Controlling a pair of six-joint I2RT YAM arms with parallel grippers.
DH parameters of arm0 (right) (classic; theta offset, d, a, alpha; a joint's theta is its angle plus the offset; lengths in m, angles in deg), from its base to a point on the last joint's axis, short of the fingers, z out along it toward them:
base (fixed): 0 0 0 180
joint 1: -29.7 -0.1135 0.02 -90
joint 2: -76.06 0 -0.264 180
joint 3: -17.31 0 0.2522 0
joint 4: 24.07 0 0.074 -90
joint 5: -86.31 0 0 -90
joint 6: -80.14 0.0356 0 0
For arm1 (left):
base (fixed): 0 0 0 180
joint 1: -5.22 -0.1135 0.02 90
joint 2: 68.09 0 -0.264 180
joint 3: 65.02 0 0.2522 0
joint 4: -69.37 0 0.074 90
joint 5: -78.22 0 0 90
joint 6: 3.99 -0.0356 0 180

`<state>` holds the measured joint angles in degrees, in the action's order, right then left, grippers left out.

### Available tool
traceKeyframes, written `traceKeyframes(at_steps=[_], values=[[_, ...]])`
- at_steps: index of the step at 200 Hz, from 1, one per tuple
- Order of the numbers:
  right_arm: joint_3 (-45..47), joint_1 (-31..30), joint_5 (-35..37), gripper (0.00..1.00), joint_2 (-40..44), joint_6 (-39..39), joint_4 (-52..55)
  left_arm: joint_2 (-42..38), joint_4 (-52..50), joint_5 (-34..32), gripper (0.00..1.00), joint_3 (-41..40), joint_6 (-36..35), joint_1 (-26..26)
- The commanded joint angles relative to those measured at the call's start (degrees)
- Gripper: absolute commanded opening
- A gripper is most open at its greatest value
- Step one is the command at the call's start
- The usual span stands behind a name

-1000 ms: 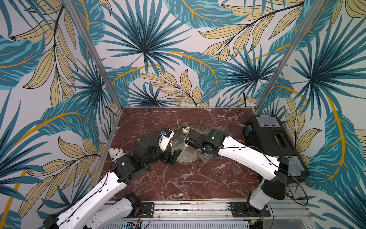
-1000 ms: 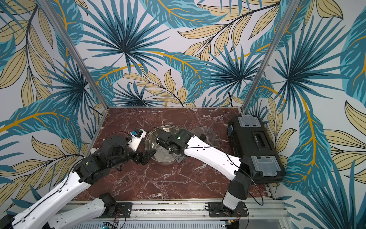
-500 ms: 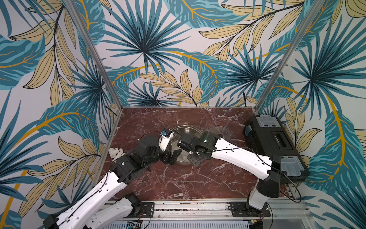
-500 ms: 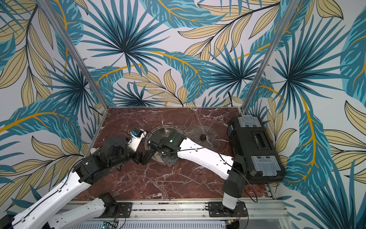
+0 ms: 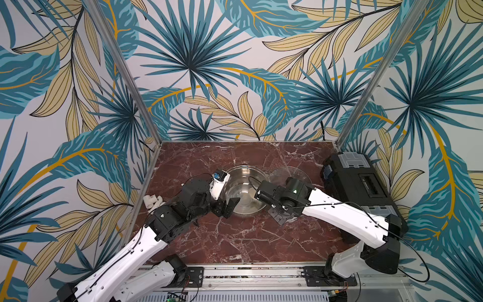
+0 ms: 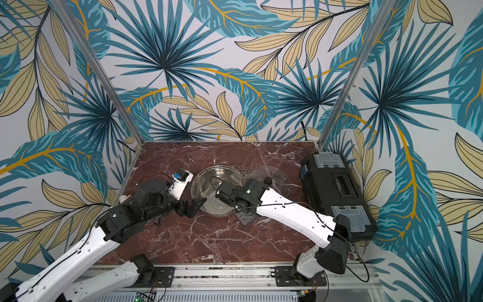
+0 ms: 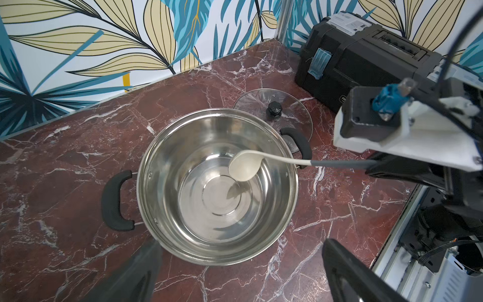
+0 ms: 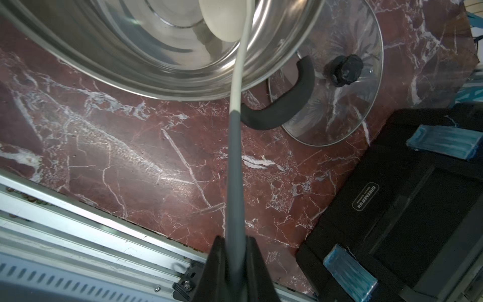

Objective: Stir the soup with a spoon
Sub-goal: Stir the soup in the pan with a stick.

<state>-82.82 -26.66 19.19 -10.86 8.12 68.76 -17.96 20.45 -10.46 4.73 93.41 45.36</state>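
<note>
A round steel pot [image 5: 241, 183] [image 6: 209, 183] with two black side handles stands mid-table; its shiny inside [image 7: 209, 198] is bare and no soup shows. The spoon's cream bowl [image 7: 244, 166] hangs inside the pot near the wall on the lid's side, and its neck crosses the rim. My right gripper [image 8: 235, 241] [image 5: 279, 218] is shut on the spoon's grey handle [image 8: 236, 170], in front of the pot and to its right. My left gripper [image 7: 240, 274] [image 5: 226, 208] stands wide open at the pot's front left, holding nothing.
A clear glass lid [image 5: 298, 172] [image 7: 287, 104] with a black knob lies flat just right of the pot. A black toolbox [image 5: 358, 185] fills the right edge. Small white pipe pieces [image 5: 152, 202] sit by the left wall. A metal rail [image 8: 78, 235] runs along the table's front.
The right arm swung left over the pot with the spoon, then back to the right. The left arm has stayed still with its jaws open.
</note>
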Motion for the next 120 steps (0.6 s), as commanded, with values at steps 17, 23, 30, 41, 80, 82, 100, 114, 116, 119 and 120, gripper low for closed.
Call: traceKeyframes(at_steps=[17,23,30,41,80,82,100,114,116,119,120], values=[[-2.1,2.3,2.4,0.0,-3.2,-1.3,-1.5,-1.4,0.3,0.4,1.0,-1.2,0.3,-0.2],[-3.0,2.5,2.4,0.0,-4.0,-1.6,-1.9,-1.4,0.1,0.4,1.0,-1.1,0.2,-0.2],[-3.9,2.6,2.4,0.0,-4.8,-1.8,-2.3,-1.5,0.1,0.4,1.0,-1.2,0.1,-0.2],[-5.5,2.6,2.2,0.0,-6.2,-2.1,-2.9,-1.5,0.0,0.3,1.0,-1.3,0.1,-0.3],[-13.2,2.6,-0.7,0.0,-12.8,-2.9,-3.6,-2.0,-0.2,0.2,1.0,-1.3,0.1,-0.2],[-13.7,2.5,-1.1,0.0,-13.1,-2.9,-3.5,-2.0,-0.2,0.1,1.0,-1.3,0.1,-0.2],[-17.2,1.7,-3.2,0.0,-16.2,-2.9,-3.0,-2.1,-0.3,0.3,1.0,-1.2,0.1,-0.2],[-18.3,0.5,-4.0,0.0,-17.1,-2.9,-3.0,-2.3,-0.4,0.6,1.0,-1.2,0.2,-0.2],[-18.4,0.3,-4.2,0.0,-17.2,-2.9,-3.0,-2.3,-0.4,0.7,1.0,-1.3,0.2,-0.2],[-18.5,0.0,-4.5,0.0,-17.3,-2.9,-3.1,-2.3,-0.4,0.7,1.0,-1.3,0.2,-0.2],[-18.5,0.0,-4.5,0.0,-17.3,-2.9,-3.1,-2.3,-0.4,0.6,1.0,-1.4,0.2,-0.2]])
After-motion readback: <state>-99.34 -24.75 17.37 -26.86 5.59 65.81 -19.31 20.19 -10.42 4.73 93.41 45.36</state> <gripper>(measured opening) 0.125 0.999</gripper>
